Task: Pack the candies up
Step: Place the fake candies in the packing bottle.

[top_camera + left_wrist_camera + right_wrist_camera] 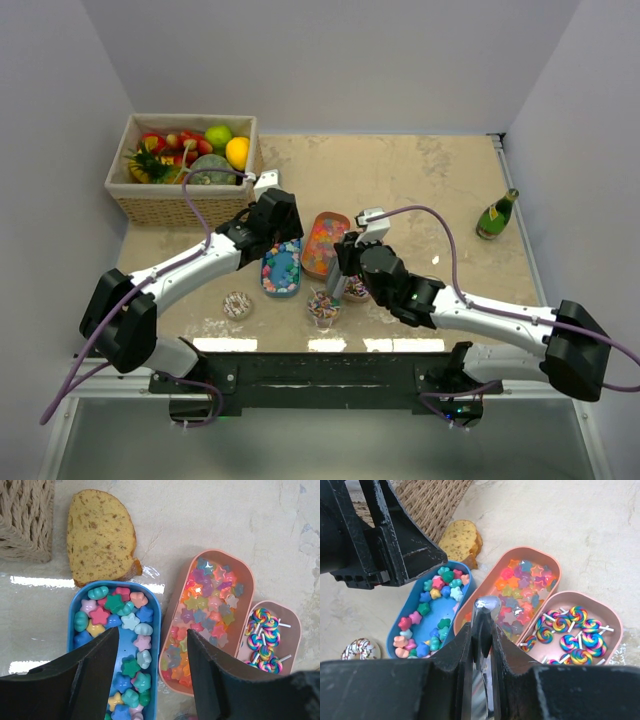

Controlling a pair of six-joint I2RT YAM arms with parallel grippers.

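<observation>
Three trays of candies (116, 602) sit mid-table, toward its near edge. Our left gripper (152, 635) hangs spread over the blue tray (122, 655); our right gripper (482, 630) pinches something thin and shiny, though what it is we can't make out. Nor can we tell, then, just which step is in hand or what must come next.

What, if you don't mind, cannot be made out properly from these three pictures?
- Right wrist: lower part of the shiny thing, hidden between the right fingers; its identity unclear.
- Left wrist: near end of the blue tray, covered by the left fingers and cut by the bottom edge.
- Top: label on the bottle, too small.
</observation>
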